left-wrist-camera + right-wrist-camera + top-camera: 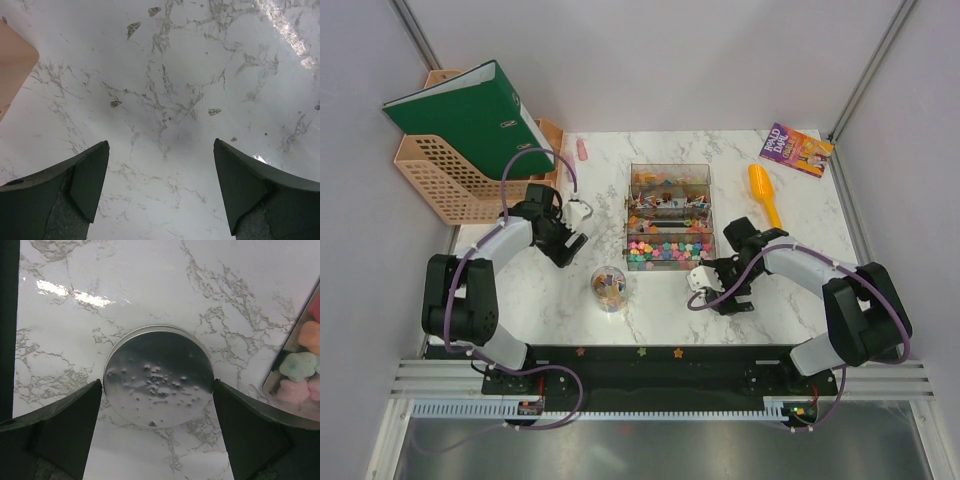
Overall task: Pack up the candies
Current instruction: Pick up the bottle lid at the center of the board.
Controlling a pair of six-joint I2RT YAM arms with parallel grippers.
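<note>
The candies fill the near compartment of a clear divided box at the table's middle, and a few show at the right edge of the right wrist view. A clear cup holding some candies stands in front of the box. My right gripper is open, right of the cup. Its fingertips stand on either side of a round silver lid that lies flat on the marble. My left gripper is open and empty over bare marble, left of the box.
An orange plastic scoop lies right of the box. A book is at the back right. A green binder rests on a peach file tray at the back left, the tray's corner in the left wrist view. A pink item lies beside it.
</note>
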